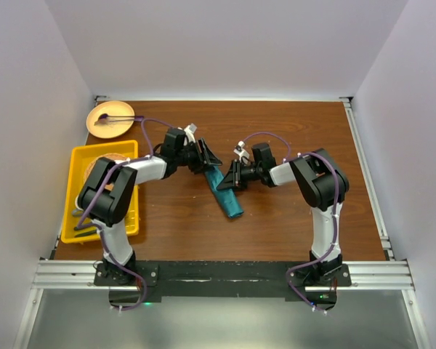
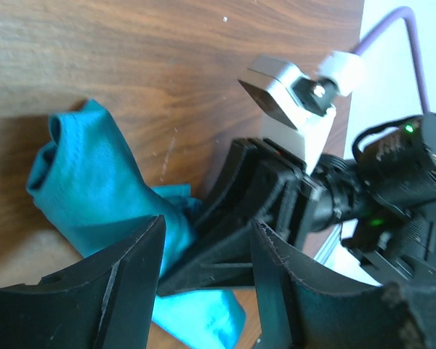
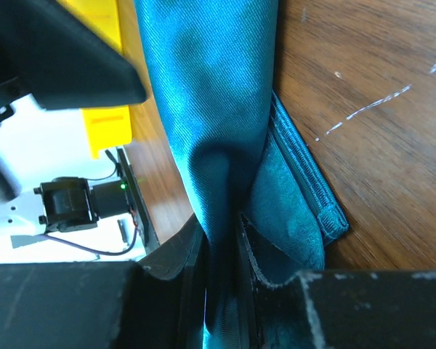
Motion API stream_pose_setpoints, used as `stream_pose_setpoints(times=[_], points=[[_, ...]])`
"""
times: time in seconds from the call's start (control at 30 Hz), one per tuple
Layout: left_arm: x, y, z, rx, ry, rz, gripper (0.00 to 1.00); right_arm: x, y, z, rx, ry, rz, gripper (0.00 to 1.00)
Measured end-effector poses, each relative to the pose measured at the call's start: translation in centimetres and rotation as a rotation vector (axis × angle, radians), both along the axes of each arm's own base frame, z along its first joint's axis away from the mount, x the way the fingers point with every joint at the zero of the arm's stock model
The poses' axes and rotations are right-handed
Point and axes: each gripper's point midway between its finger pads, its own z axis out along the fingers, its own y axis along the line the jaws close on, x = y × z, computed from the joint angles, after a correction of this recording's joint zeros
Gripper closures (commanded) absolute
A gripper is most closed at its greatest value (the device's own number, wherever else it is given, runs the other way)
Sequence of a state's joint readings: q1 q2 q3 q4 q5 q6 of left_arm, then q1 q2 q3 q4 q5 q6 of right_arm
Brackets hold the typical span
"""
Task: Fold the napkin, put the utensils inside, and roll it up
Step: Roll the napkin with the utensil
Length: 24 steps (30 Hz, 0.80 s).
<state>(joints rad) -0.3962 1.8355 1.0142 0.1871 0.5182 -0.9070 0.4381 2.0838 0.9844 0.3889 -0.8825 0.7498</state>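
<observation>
**A:** What's the setting?

**B:** A brown wooden table (image 1: 291, 131) boxed in by white walls (image 1: 225, 43). A yellow tray (image 1: 76, 156) sits at its left edge, partly under the left arm.

**A:** And the napkin?

**B:** The napkin (image 1: 227, 195) lies mid-table, bunched into a narrow teal bundle that runs diagonally, with both arms meeting at its far end.

**A:** Are the grippers holding it?

**B:** The right gripper (image 3: 221, 247) is. Its wrist view shows the jaws nearly together with a fold of cloth pinched between them. The left gripper (image 2: 203, 283) has its jaws standing apart. Cloth and the other arm's finger show in the gap, and I see no pinch.

**A:** Anything smaller?

**B:** Beyond the tray there's a tan plate (image 1: 123, 110) with a purple-ended stick (image 1: 105, 118) lying across it. I can see some dark utensils in the tray, and I can't tell whether any more are inside the bundle.

**A:** Which step is this, then?

**B:** I'd judge it the rolling stage, since the cloth is already gathered long and thin. But the bundle looks loose, with layers gaping at the end.

**A:** What does the next move need?

**B:** Probably the left jaws closing on the free end while the right keeps tension, so the roll tightens instead of unravelling.
</observation>
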Motion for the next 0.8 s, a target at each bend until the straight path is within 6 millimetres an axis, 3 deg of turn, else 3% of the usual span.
stream_pose_setpoints(times=[0.13,0.43,0.8], points=[[0.8,-0.1,-1.3,0.008,-0.009,0.014,0.46,0.0,0.0,0.0,0.0,-0.01,0.008,0.75],[1.7,-0.5,-3.2,0.006,-0.031,0.019,0.47,-0.3,-0.9,1.0,-0.08,-0.065,0.048,0.48],[1.9,-0.6,-3.3,0.004,-0.038,0.02,0.47,-1.3,-5.5,1.9,-0.388,-0.168,0.073,0.39]])
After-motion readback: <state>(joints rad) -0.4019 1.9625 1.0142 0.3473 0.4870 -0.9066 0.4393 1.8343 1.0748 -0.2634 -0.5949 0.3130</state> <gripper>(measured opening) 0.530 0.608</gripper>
